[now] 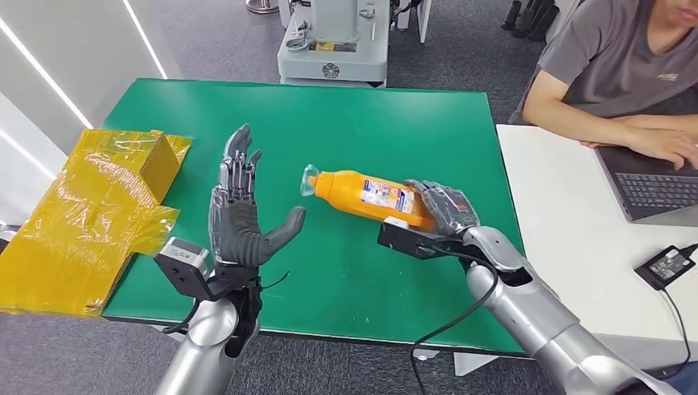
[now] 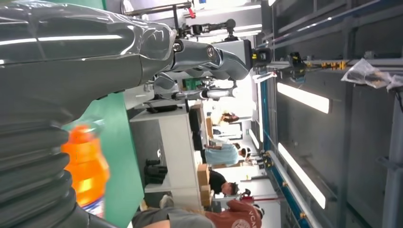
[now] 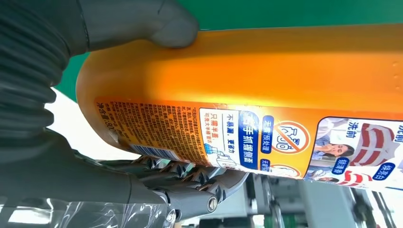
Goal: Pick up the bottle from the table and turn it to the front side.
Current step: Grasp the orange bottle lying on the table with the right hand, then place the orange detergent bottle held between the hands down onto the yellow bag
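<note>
The right hand gripped the orange bottle by its base, above the green tabletop, clear cap toward nine o'clock. The left hand stood open, apart from the bottle at nine o'clock.

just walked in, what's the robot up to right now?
The right hand grips an orange detergent bottle by its base, holding it tilted on its side above the green table, cap pointing toward the left hand. The left hand is open and holds nothing, fingers spread, palm facing the bottle. A person sits at a laptop on the white table beside it.
</note>
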You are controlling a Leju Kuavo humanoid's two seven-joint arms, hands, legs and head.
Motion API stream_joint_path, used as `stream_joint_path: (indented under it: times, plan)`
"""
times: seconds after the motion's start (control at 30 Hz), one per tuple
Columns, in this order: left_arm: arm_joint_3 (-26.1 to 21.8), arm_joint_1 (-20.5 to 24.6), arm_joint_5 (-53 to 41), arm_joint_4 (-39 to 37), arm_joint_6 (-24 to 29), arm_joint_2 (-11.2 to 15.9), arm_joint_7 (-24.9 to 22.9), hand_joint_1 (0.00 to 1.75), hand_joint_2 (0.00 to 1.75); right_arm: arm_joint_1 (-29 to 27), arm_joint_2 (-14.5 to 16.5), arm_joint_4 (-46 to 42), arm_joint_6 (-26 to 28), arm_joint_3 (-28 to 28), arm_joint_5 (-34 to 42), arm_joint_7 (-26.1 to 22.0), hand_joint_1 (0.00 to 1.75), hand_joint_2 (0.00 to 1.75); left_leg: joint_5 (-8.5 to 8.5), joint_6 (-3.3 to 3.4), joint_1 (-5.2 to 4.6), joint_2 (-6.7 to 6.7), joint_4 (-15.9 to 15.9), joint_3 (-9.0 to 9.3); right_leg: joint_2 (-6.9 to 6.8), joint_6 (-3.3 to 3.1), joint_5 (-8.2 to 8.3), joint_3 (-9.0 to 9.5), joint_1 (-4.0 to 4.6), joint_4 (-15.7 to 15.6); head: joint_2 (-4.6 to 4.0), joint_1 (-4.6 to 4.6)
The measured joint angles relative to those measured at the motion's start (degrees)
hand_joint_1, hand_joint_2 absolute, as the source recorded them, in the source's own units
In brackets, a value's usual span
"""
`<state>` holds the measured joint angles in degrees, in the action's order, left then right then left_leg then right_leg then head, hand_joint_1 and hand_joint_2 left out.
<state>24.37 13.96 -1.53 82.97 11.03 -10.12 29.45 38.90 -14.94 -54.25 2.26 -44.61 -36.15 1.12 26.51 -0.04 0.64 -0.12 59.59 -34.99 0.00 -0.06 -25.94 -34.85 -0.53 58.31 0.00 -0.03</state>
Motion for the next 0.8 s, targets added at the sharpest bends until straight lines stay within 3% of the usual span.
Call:
stream_joint_path:
  times: [0.23,0.53,0.8]
  plan:
    - [-0.01,-0.03,0.35,-0.06,1.99,0.09,1.03,0.0,1.75,0.2,5.56,-0.67,11.43,6.27,-1.43,-0.48,1.75,1.75,0.0,0.0,-0.01,0.0,0.0,-0.02,0.0,0.0,0.0,0.0,-0.01,0.0,0.0,0.01]
    - [-0.02,0.01,2.3,-1.47,3.99,0.09,2.87,0.0,1.75,-0.02,11.39,0.36,27.55,9.22,-3.55,-9.68,1.75,1.75,0.0,0.0,0.0,0.03,0.0,-0.01,0.05,0.0,0.0,-0.04,0.0,-0.01,0.0,0.0]
    - [-0.01,0.2,3.25,-2.68,4.84,0.09,3.78,0.0,1.75,-0.42,14.87,1.01,30.87,9.04,-1.8,-14.56,1.75,1.75,0.0,-0.01,0.0,0.04,-0.01,-0.01,0.05,-0.01,0.0,-0.05,0.0,-0.01,0.0,0.01]
